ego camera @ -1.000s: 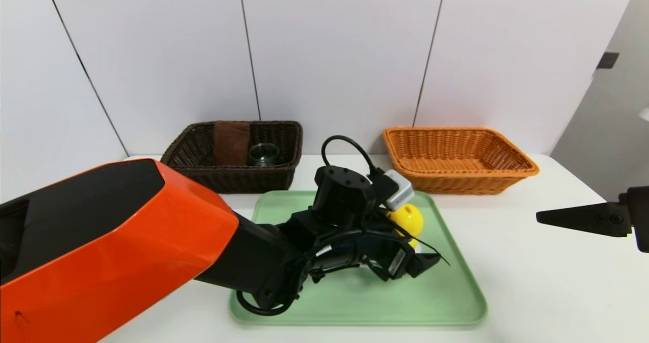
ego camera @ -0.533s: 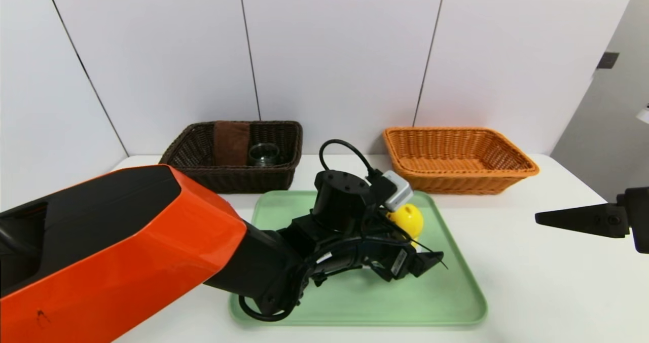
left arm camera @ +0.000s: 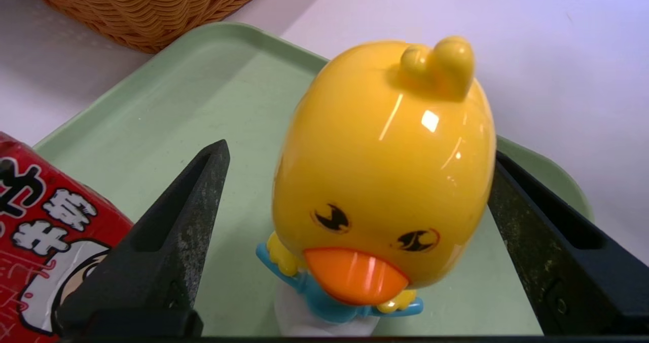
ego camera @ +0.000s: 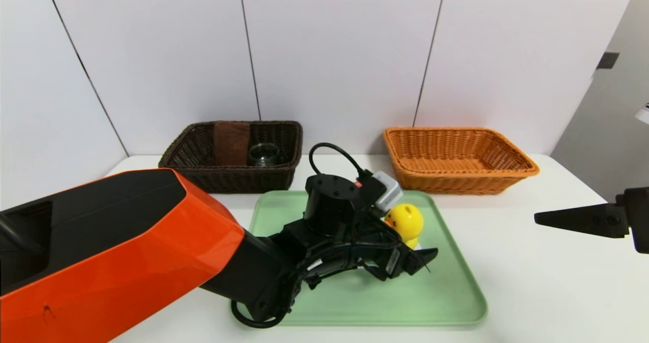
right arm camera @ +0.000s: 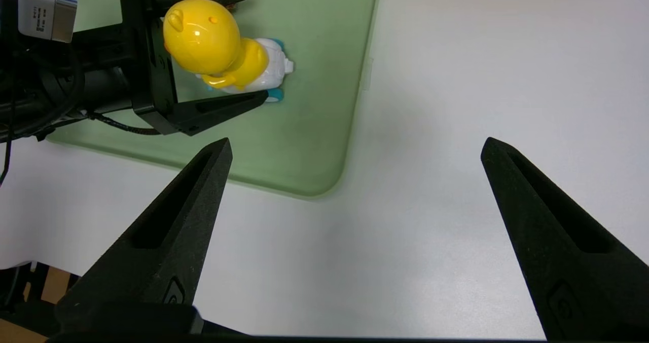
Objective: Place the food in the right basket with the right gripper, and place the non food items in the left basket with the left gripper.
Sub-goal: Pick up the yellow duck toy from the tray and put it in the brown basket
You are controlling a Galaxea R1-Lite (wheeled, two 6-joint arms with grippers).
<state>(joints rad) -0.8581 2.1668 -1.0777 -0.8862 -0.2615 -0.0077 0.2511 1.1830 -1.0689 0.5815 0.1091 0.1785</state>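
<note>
My left claw (left arm camera: 355, 191) is spread wide, one finger on each side of the yellow duck (left arm camera: 385, 181), which stands on the green tray (ego camera: 446, 302). One finger (left arm camera: 532, 231) seems to be right against the duck's head; I cannot tell if it really touches. The other finger (left arm camera: 187, 221) is apart from it. The red carton (left arm camera: 45, 231) stands just beside that finger. The towel (ego camera: 231, 143) and the glass cup (ego camera: 263, 154) lie in the dark basket (ego camera: 203, 173); the orange basket (ego camera: 507, 173) holds nothing. My right claw (right arm camera: 355, 191) hangs spread wide above the white table (ego camera: 547, 282). Compared with one second ago, more of the duck's head shows past the wrist.
</note>
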